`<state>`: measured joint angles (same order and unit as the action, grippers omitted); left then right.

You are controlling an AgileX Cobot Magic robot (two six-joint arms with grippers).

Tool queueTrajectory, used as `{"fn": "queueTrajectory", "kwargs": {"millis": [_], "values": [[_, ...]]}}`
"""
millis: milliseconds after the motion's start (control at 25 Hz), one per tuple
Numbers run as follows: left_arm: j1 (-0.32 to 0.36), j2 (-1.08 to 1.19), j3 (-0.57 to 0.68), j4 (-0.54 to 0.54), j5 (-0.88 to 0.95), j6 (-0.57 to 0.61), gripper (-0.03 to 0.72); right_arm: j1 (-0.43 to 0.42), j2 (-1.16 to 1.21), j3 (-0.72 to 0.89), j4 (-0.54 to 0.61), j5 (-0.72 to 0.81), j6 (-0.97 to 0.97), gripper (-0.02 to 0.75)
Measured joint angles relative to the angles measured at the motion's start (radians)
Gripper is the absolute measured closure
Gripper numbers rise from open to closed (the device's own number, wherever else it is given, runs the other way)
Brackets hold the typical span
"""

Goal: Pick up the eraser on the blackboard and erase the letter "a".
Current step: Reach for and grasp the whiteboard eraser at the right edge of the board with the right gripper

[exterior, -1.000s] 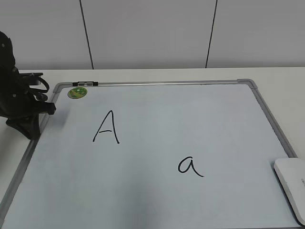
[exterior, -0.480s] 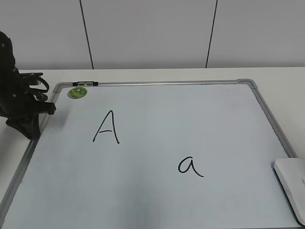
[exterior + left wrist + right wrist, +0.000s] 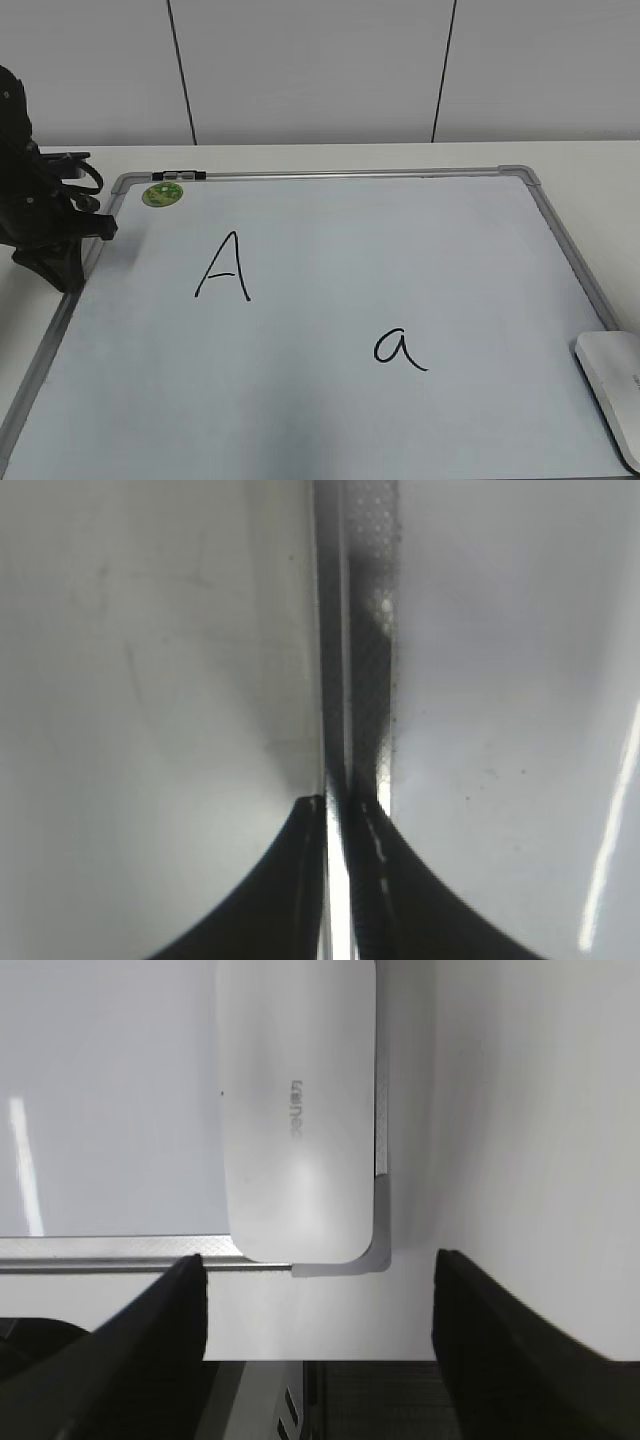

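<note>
At the far left, the left gripper rests over the frame of the blackboard, fingers pressed nearly together. A capital "A" comes next, then the letter "a". The eraser lies in the board's right near corner, the right gripper spread wide before it.

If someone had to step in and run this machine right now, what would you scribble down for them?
Left tool: shut, holding nothing, parked over the board's left frame edge.
Right tool: open, empty, hanging above the eraser.
Eraser: lying at the board's near right corner, overlapping the frame, untouched.
Small letter "a": still fully written, right of centre. Capital "A" sits further left; leave it alone.
Done: nothing yet.
Left: lower the right tool, grip the eraser, carry it to the small "a" and wipe it off.
</note>
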<state>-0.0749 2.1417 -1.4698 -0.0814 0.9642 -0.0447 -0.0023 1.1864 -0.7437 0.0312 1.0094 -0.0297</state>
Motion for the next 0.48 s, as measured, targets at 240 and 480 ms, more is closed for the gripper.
{"fn": "queueTrajectory", "kwargs": {"millis": [240, 480], "values": [[0.0, 0.0, 0.0, -0.004, 0.0, 0.0, 0.645, 0.0, 0.086, 0.0, 0.009, -0.071, 0.0, 0.102], [0.0, 0.0, 0.0, -0.006, 0.0, 0.0, 0.641, 0.0, 0.184, 0.0, 0.027, -0.127, -0.002, 0.066]]}}
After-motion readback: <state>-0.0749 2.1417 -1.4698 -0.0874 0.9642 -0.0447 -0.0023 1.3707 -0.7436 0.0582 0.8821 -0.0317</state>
